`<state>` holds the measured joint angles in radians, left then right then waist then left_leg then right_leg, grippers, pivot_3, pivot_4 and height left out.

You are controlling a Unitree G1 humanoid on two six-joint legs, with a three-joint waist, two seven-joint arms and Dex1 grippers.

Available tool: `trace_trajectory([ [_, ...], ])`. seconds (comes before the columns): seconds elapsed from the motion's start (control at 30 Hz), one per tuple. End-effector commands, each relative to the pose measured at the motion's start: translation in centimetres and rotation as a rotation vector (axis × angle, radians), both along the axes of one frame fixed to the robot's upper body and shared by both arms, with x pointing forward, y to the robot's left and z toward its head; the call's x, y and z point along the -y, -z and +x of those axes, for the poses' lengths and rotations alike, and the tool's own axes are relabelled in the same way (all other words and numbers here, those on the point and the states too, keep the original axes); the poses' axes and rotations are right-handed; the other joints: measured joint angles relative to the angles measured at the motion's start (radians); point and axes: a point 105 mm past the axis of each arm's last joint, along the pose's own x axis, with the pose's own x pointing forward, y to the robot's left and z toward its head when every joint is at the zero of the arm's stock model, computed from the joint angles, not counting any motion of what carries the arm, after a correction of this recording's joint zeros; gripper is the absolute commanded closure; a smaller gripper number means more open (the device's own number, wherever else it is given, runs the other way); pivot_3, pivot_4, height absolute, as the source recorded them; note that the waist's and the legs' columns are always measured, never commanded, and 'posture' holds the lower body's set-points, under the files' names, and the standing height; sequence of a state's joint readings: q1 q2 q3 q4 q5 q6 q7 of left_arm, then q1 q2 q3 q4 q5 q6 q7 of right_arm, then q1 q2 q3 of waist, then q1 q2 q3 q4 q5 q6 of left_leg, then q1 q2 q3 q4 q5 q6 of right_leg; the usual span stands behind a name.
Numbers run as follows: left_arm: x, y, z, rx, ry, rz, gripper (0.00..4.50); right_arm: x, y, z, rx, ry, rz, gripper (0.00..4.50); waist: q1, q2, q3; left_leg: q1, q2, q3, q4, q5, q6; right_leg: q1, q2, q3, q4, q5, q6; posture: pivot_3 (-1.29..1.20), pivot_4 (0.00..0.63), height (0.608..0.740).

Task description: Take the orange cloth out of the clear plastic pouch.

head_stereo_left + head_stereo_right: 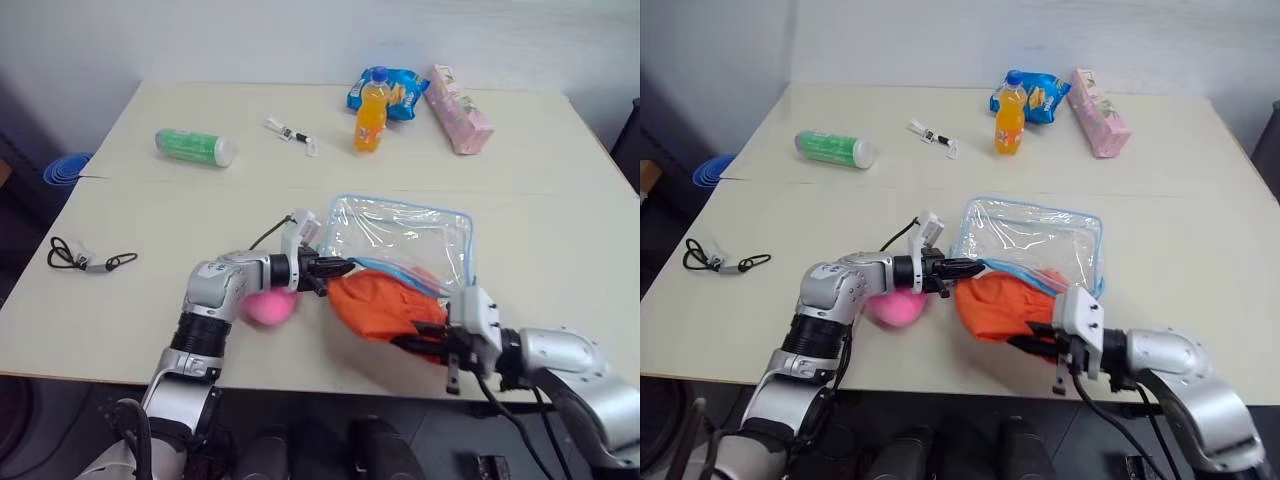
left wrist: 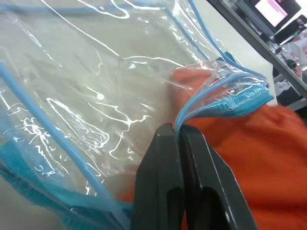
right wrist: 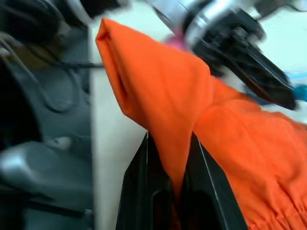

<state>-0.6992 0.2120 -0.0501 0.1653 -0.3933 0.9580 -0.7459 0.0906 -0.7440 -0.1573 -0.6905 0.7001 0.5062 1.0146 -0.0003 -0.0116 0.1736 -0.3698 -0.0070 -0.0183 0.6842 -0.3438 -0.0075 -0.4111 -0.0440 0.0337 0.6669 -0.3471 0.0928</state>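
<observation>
The clear plastic pouch (image 1: pixel 400 238) with light-blue edging lies flat near the table's front edge. My left gripper (image 1: pixel 342 267) is shut on its blue zipper edge (image 2: pixel 225 96) at the mouth. The orange cloth (image 1: pixel 378 303) bulges out of that mouth toward the table's front edge, mostly outside the pouch, with its far end still under the plastic. My right gripper (image 1: pixel 415 340) is shut on the cloth's near fold (image 3: pixel 158 96), with the fabric pinched between its two black fingers.
A pink plush toy (image 1: pixel 270 306) lies under my left wrist. At the back stand an orange drink bottle (image 1: pixel 370 117), a blue snack bag (image 1: pixel 400 92) and a pink box (image 1: pixel 458 122). A green canister (image 1: pixel 193 146), a small clip (image 1: pixel 291 134) and a black cord (image 1: pixel 88 259) lie to the left.
</observation>
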Motion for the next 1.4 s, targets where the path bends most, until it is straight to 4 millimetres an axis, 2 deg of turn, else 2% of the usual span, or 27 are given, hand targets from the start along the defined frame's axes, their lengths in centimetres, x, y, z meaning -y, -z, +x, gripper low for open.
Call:
trace_trajectory([
  [0.03, -0.2, -1.3, -0.1, 0.039, -0.013, -0.029, 4.50, 1.0, -3.4, -1.4, -0.018, 0.029, 0.090, 4.48, 0.001, 0.000, 0.000, 0.000, 0.000, 0.000, 0.000, 0.000, 0.000, 0.000, 0.000, 0.000, 0.000, 0.000, 0.000, 0.00, 0.150, 0.740],
  [0.13, -0.8, -1.4, -0.1, 0.044, -0.021, -0.025, 4.50, 4.3, -6.6, -1.1, -0.029, 0.146, 0.147, 4.48, 0.004, 0.000, 0.000, 0.000, 0.000, 0.000, 0.000, 0.000, 0.000, 0.001, 0.000, 0.000, -0.001, 0.000, 0.000, 0.00, 0.150, 0.740],
  [0.3, -1.9, -1.6, -1.2, 0.094, 0.038, 0.018, 4.50, 13.1, -12.7, 1.4, 0.079, 0.431, 0.042, 4.48, 0.003, -0.001, 0.000, 0.000, 0.000, 0.001, 0.000, -0.001, 0.002, 0.002, 0.000, 0.001, -0.004, 0.000, 0.000, 0.00, 0.150, 0.740],
  [0.37, -2.4, -1.4, -1.6, 0.090, 0.054, 0.025, 4.50, 15.9, -14.1, 2.7, 0.162, 0.538, -0.009, 4.48, 0.002, 0.000, 0.000, 0.001, 0.000, 0.002, -0.002, -0.001, 0.003, 0.002, 0.000, 0.001, -0.004, 0.000, 0.000, 0.00, 0.150, 0.740],
  [0.47, -2.8, -1.2, -1.8, 0.083, 0.059, 0.026, 4.50, 19.1, -13.5, 4.7, 0.292, 0.645, -0.185, 4.48, 0.004, -0.001, 0.000, 0.001, 0.001, 0.002, -0.002, -0.001, 0.003, 0.002, 0.000, 0.001, -0.005, 0.000, 0.000, 0.00, 0.150, 0.740],
  [0.53, -2.9, -1.1, -1.9, 0.070, 0.058, 0.014, 4.50, 21.8, -11.4, 6.4, 0.440, 0.687, -0.404, 4.48, 0.003, -0.001, 0.000, 0.000, 0.000, 0.002, -0.001, -0.001, 0.003, 0.002, 0.000, 0.001, -0.005, 0.000, 0.000, 0.00, 0.150, 0.740],
  [0.6, -2.8, -1.1, -2.0, 0.063, 0.059, 0.005, 4.50, 23.2, -8.8, 7.4, 0.538, 0.668, -0.558, 4.48, 0.000, -0.001, 0.000, 0.000, 0.000, 0.004, -0.001, -0.001, 0.004, 0.002, 0.000, 0.002, -0.006, 0.000, 0.001, 0.00, 0.150, 0.740],
  [0.67, -2.7, -1.1, -2.2, 0.067, 0.068, 0.006, 4.50, 23.7, -5.7, 7.7, 0.546, 0.600, -0.631, 4.48, -0.001, 0.000, 0.001, 0.000, 0.000, 0.005, -0.001, -0.001, 0.004, 0.001, 0.000, 0.002, -0.006, 0.001, 0.001, 0.00, 0.150, 0.740],
  [0.73, -2.7, -1.0, -2.3, 0.073, 0.082, 0.009, 4.50, 24.1, -1.7, 7.5, 0.494, 0.550, -0.691, 4.48, -0.002, 0.000, 0.001, 0.000, 0.000, 0.005, -0.002, -0.001, 0.003, 0.000, 0.000, 0.002, -0.006, 0.001, 0.001, 0.00, 0.150, 0.740],
  [0.77, -2.7, -1.1, -2.4, 0.087, 0.086, 0.009, 4.50, 24.2, 1.9, 6.5, 0.376, 0.526, -0.672, 4.48, -0.002, 0.003, 0.001, 0.000, 0.000, 0.005, -0.002, -0.001, 0.003, 0.000, 0.000, 0.002, -0.006, 0.001, 0.001, 0.00, 0.150, 0.740],
  [0.8, -2.8, -1.2, -2.5, 0.098, 0.089, 0.009, 4.50, 24.1, 4.2, 5.6, 0.297, 0.509, -0.657, 4.48, -0.002, 0.008, 0.001, -0.001, 0.000, 0.006, -0.002, -0.001, 0.002, -0.001, 0.000, 0.002, -0.004, 0.001, 0.001, 0.00, 0.150, 0.740],
  [0.83, -2.9, -1.3, -2.6, 0.103, 0.095, 0.010, 4.50, 24.0, 5.9, 4.8, 0.230, 0.508, -0.617, 4.48, 0.000, 0.001, 0.001, 0.001, 0.000, 0.007, -0.002, 0.000, 0.002, -0.001, 0.001, 0.004, -0.004, 0.001, 0.001, 0.00, 0.150, 0.740],
  [0.87, -3.0, -1.4, -3.1, 0.096, 0.123, 0.007, 4.50, 24.0, 6.6, 4.3, 0.204, 0.509, -0.593, 4.22, 0.002, 0.000, 0.001, 0.002, 0.003, 0.003, -0.002, 0.000, 0.001, 0.002, 0.002, 0.001, -0.005, 0.001, 0.001, 0.00, 0.150, 0.740],
  [0.93, -3.3, -1.4, -3.9, 0.143, 0.172, 0.031, 4.02, 24.0, 6.5, 3.9, 0.195, 0.525, -0.545, 3.75, -0.002, 0.002, 0.000, 0.002, 0.002, 0.003, -0.002, 0.000, 0.000, 0.002, 0.002, 0.001, -0.005, 0.001, 0.001, 0.00, 0.150, 0.740],
  [0.97, -3.7, -1.1, -4.1, 0.155, 0.189, 0.061, 3.88, 24.0, 5.9, 3.9, 0.224, 0.537, -0.528, 3.49, -0.007, 0.006, 0.000, 0.002, 0.001, 0.004, -0.002, 0.000, 0.000, 0.002, 0.001, 0.002, -0.005, 0.001, 0.001, 0.00, 0.150, 0.740],
  [1.03, -4.4, -0.7, -4.1, 0.230, 0.184, 0.107, 3.29, 24.1, 4.7, 3.8, 0.259, 0.561, -0.497, 2.87, -0.008, 0.005, 0.000, 0.004, 0.001, 0.007, -0.002, 0.000, 0.001, 0.003, 0.001, 0.004, -0.005, 0.001, 0.001, 0.00, 0.150, 0.740],
  [1.13, -6.0, -1.5, -4.3, 0.334, 0.178, 0.082, 2.47, 23.2, 2.6, 2.5, 0.265, 0.552, -0.427, 1.93, -0.005, 0.007, 0.000, 0.005, 0.001, 0.006, -0.002, 0.000, 0.001, 0.004, 0.001, 0.004, -0.005, 0.001, 0.001, 0.00, 0.150, 0.740],
  [1.27, -8.6, -2.7, -5.1, 0.449, 0.163, 0.044, 1.25, 20.8, 0.6, 0.3, 0.175, 0.526, -0.337, 0.62, -0.002, 0.007, 0.000, 0.003, 0.002, 0.003, -0.004, 0.000, 0.000, 0.003, 0.001, 0.003, -0.005, 0.001, 0.001, 0.00, 0.150, 0.740],
  [1.33, -10.6, -3.1, -6.1, 0.523, 0.176, 0.051, 0.65, 18.7, -0.7, -0.5, 0.108, 0.517, -0.216, 0.01, -0.004, 0.007, 0.000, 0.003, 0.002, 0.003, -0.004, -0.001, 0.000, 0.004, 0.001, 0.003, -0.006, 0.001, 0.001, 0.00, 0.150, 0.740],
  [1.4, -12.9, -3.0, -6.8, 0.568, 0.160, 0.095, 0.09, 15.8, -0.6, -1.5, 0.050, 0.442, -0.169, 0.00, -0.004, 0.007, 0.000, 0.004, 0.002, 0.003, -0.004, -0.001, 0.000, 0.004, 0.001, 0.003, -0.007, 0.001, 0.001, 0.00, 0.150, 0.740],
])
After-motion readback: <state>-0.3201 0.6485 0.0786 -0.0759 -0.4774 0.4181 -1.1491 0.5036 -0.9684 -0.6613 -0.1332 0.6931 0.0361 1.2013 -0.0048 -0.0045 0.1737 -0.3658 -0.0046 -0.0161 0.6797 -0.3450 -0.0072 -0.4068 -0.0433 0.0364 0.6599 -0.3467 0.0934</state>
